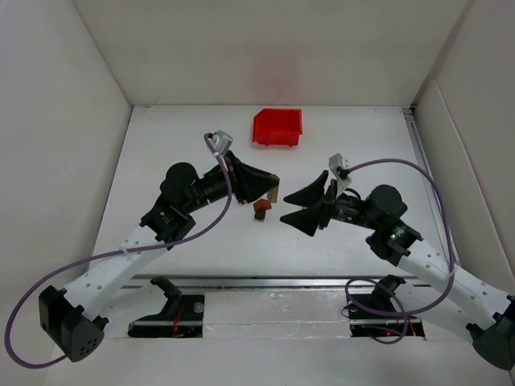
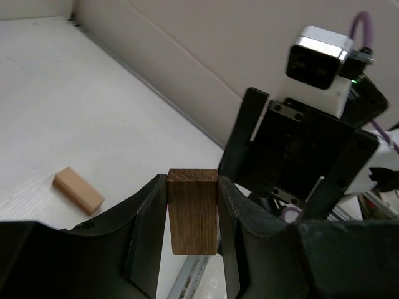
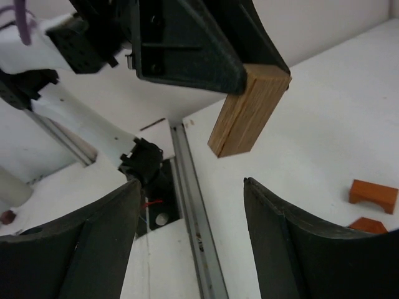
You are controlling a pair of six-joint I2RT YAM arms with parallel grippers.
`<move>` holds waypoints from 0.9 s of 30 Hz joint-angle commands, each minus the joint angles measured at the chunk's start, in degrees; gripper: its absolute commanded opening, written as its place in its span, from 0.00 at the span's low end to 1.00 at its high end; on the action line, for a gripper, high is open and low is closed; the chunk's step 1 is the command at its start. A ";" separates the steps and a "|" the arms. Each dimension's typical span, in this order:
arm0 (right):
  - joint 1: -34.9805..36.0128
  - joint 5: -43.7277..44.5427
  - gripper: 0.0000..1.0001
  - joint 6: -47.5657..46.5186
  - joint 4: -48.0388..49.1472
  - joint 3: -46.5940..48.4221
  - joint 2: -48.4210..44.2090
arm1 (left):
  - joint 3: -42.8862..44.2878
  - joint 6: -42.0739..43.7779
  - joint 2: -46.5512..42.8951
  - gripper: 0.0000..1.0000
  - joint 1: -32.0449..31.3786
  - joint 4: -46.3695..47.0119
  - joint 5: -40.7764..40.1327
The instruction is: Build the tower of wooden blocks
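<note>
- The left gripper (image 1: 271, 190) has its jaws clamped on the brown block (image 2: 192, 212), which is in the air high above the orange blocks (image 1: 261, 209) on the surface (image 1: 161, 145).
- The block hangs tilted in the right wrist view. Set down like that, it would likely land on an edge and knock the orange blocks over.
- The right gripper (image 1: 283, 204) moves close by, jaws wide and empty. If both arms close in, they could clash.
- The tan block (image 2: 78, 190) lies flat, well apart, and will need fetching.
</note>
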 commanded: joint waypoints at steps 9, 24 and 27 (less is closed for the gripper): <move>-0.56 -2.64 0.79 7.08 8.96 6.56 2.79 | -2.25 -4.98 -4.81 0.00 -0.04 21.14 15.59; -1.71 -7.30 0.70 11.65 19.86 8.84 7.71 | -5.94 -10.61 -4.81 0.00 -0.04 29.50 16.91; -1.71 -7.83 0.65 12.53 21.44 8.85 8.24 | -5.94 -10.69 -4.81 0.00 -0.04 29.58 17.08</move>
